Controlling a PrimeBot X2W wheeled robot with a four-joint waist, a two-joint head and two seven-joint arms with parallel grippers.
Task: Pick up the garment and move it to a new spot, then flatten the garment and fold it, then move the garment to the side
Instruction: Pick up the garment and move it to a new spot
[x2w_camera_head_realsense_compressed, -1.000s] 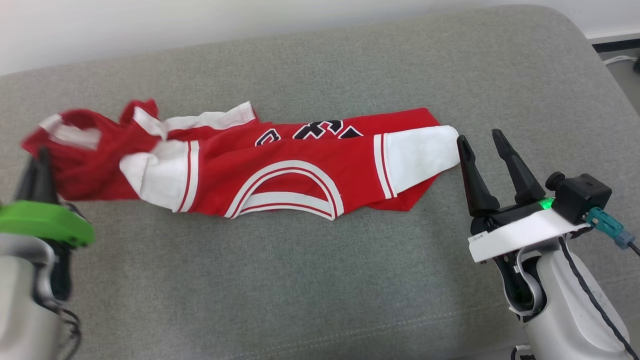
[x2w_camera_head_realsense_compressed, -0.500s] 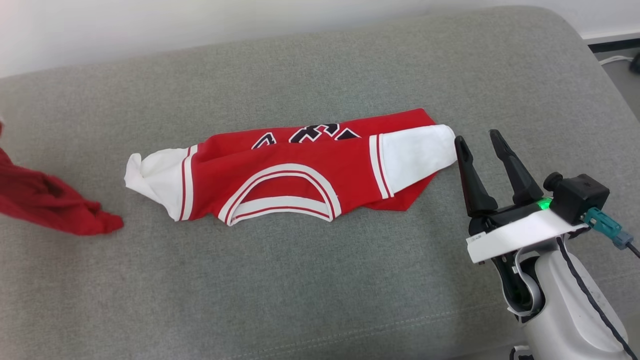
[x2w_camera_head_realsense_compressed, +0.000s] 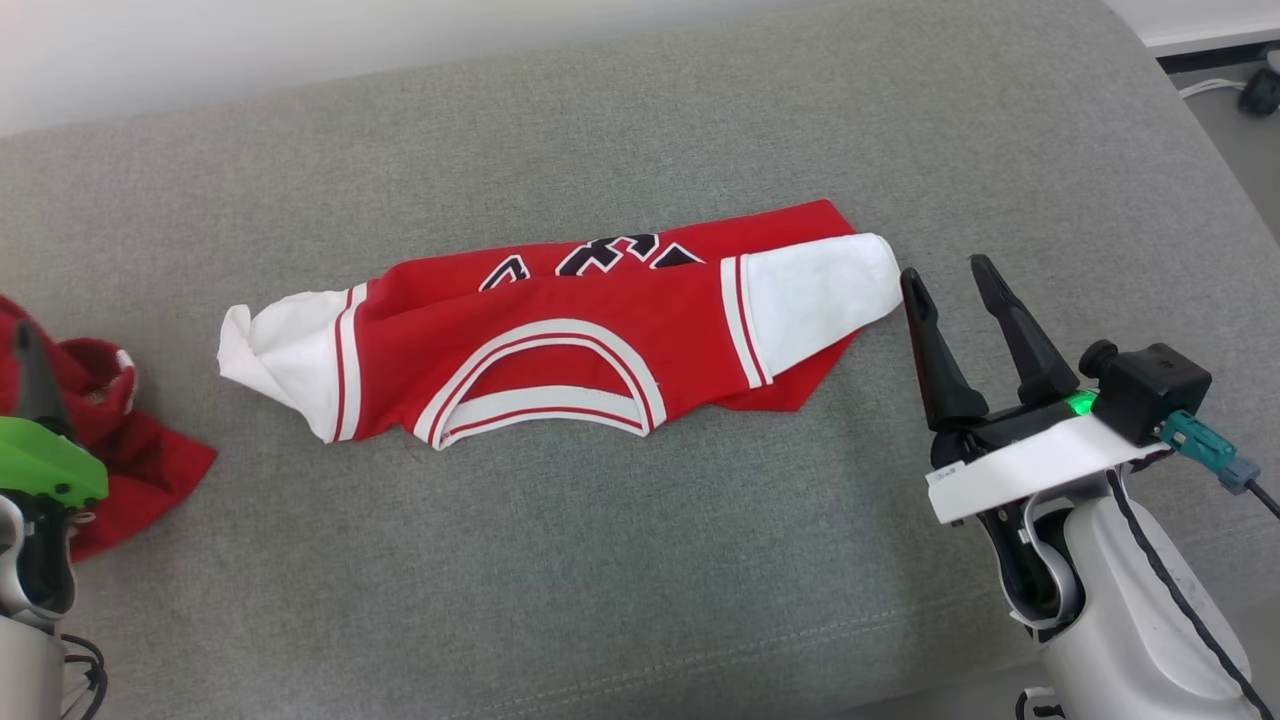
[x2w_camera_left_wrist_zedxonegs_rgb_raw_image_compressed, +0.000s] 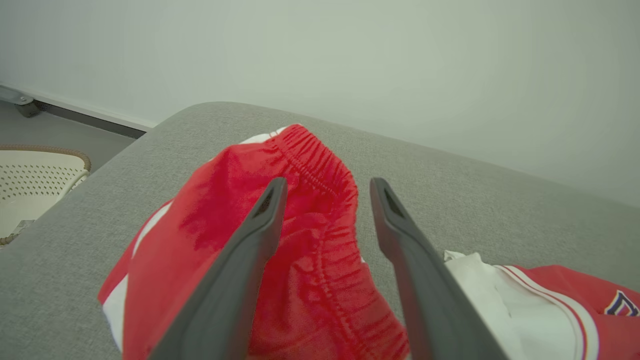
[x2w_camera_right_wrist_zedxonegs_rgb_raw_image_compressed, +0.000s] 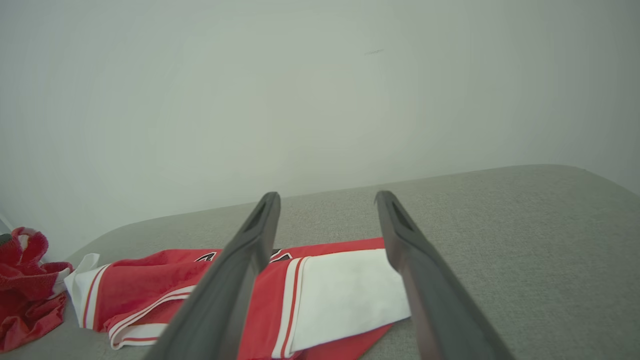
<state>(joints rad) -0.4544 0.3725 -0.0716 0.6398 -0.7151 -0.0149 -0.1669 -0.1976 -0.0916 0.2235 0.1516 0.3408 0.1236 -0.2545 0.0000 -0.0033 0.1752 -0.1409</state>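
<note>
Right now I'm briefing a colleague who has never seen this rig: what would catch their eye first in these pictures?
The red and white jersey, lying bunched across the middle of the grey cushion, stands out first. Next comes the crumpled red garment at the cushion's left end, with the open left gripper pointing at it. The right gripper, also open, sits just beside the jersey's white sleeve.

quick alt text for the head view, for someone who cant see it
A red and white shirt lies folded into a long band across the middle of a grey cushion. The open right gripper sits next to its white sleeve end at the right; at the far left, the left gripper is by crumpled red shorts.
</note>
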